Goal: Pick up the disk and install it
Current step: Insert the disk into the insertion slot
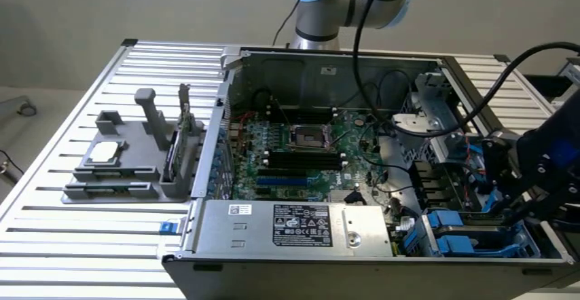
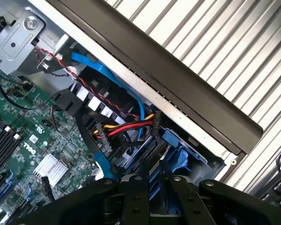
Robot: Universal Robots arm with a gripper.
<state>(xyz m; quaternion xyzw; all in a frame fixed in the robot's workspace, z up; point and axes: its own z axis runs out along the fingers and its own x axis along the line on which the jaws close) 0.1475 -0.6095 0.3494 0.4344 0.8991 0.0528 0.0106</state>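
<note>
My gripper (image 1: pixel 513 203) hangs over the drive bay in the open computer case's corner, at the exterior view's lower right. In the wrist view its black fingers (image 2: pixel 136 185) stand close together, shut on the disk (image 2: pixel 176 150). The disk is seen edge-on, with its blue carrier frame reaching down into the bay. Its metal face and white label are hidden. Blue carrier plastic (image 1: pixel 460 236) fills the bay just below the gripper in the exterior view.
Red, yellow and blue cables (image 2: pixel 129 125) run close beside the bay. The case's dark side wall (image 2: pixel 187 89) borders it. A power supply (image 1: pixel 290 227) and the motherboard (image 1: pixel 299 152) lie toward the exterior view's left. On the slatted table, a grey fixture (image 1: pixel 127 178) holds a silver chip (image 1: pixel 103 152) and an upright dark card (image 1: pixel 185 137).
</note>
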